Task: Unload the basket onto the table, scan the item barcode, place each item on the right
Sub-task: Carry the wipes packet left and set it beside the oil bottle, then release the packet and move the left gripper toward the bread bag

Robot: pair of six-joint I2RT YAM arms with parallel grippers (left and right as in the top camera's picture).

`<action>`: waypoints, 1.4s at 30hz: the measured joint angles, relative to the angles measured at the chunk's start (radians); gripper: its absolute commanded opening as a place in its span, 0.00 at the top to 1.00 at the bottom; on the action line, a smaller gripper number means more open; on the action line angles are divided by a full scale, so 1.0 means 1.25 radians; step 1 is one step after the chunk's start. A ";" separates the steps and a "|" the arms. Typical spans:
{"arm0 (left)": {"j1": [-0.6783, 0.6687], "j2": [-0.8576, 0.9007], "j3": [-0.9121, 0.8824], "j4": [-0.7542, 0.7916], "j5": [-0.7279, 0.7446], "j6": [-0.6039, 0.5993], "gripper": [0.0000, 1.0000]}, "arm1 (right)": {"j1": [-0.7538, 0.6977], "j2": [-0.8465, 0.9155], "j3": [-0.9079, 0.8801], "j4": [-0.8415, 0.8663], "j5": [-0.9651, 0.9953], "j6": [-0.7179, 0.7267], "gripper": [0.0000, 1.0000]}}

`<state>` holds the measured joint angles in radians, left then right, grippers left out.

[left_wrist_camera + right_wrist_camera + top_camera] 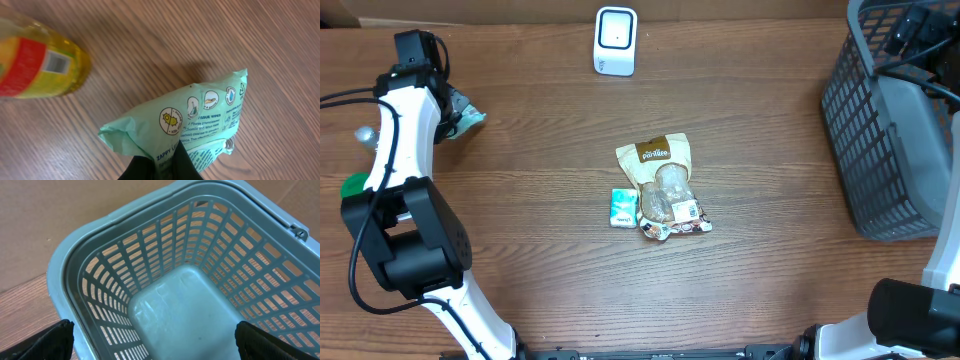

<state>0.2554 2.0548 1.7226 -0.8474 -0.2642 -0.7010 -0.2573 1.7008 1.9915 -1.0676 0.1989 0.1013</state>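
Surface (pixel 530 250): one wooden top, on which all the goods are carried.
Basket (pixel 865 120): one grey mesh basket, set at the right edge. It is seen empty from the right wrist and is judged to be meant for scanned goods.
Right gripper (pixel 156 342): spread wide with nothing in it, hung over the basket's mouth and judged to be parked clear of the work.
Left gripper (pixel 161 169): closed tight on the wipes pack, near the left edge toward the far corner.
Snack bag (pixel 660 178): one, laid flat at the middle of the surface, judged to be awaiting its turn.
Scanner (pixel 615 40): one white unit, stood at the middle of the far edge.
Wipes pack (pixel 195 125): the task's thing. One mint-green pack is pinched by one edge, so that its printed face is left uncovered. It is well apart from the scanner, and no barcode can be surely made out.
Small teal packet (pixel 624 207): one, laid just beside the snack bag's left side.
Bottle (pixel 42 65): one, yellow with a red label, blurred, near the held pack.
Step judged: the pack is about to be let go at the left side.
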 measured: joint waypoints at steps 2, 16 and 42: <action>0.007 0.000 0.000 0.000 -0.010 0.000 0.94 | 0.000 0.000 0.000 0.000 0.000 0.000 0.00; 0.051 0.000 0.000 -0.004 -0.032 0.013 0.19 | 0.000 0.000 0.000 0.000 0.000 0.000 0.00; -0.120 0.000 0.000 -0.210 0.287 0.303 0.19 | 0.000 0.000 0.000 0.000 0.000 -0.001 0.00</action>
<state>0.1059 2.0548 1.7226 -1.1095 0.0944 -0.3222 -0.2573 1.7008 1.9915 -1.0676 0.1993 0.1005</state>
